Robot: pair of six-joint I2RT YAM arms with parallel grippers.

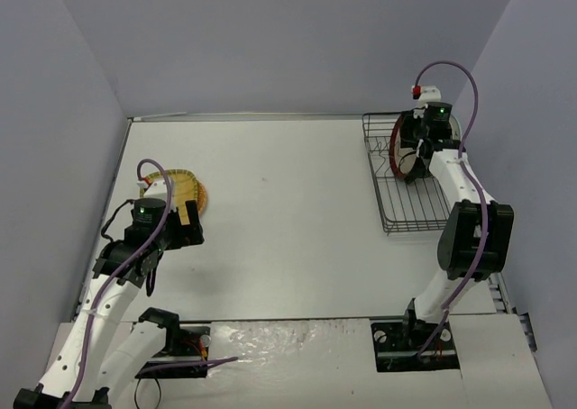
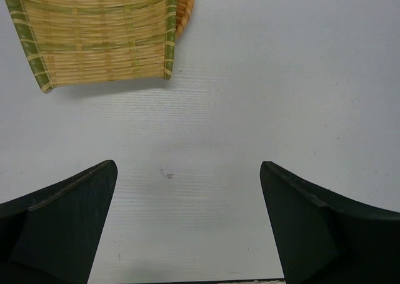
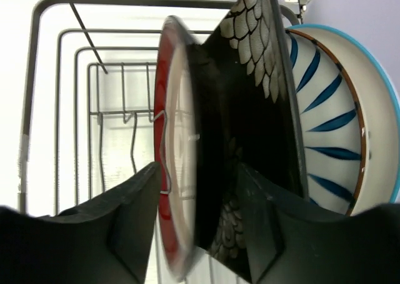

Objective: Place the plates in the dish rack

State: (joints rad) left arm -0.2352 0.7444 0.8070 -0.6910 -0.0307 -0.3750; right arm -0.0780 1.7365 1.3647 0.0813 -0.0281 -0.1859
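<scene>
The black wire dish rack (image 1: 407, 197) stands at the far right. In the right wrist view (image 3: 94, 109) four plates stand on edge in it: a red-rimmed beige plate (image 3: 172, 171), a black floral plate (image 3: 262, 102), a white plate with dark stripes (image 3: 331, 115) and a cream plate with a light-blue rim. My right gripper (image 3: 199, 168) is at the rack's far end (image 1: 412, 159), jaws apart astride the red-rimmed plate's rim. My left gripper (image 2: 187, 171) is open and empty over bare table just short of the yellow woven-look plate (image 2: 94, 34), which lies on the orange-brown plate (image 2: 184, 5). The watermelon plate is out of view.
The yellow plate (image 1: 180, 188) and the orange-brown plate (image 1: 201, 195) lie near the table's left edge, by my left gripper (image 1: 187, 218). The near half of the rack holds only bare tines. Grey walls close in on the left, far and right sides.
</scene>
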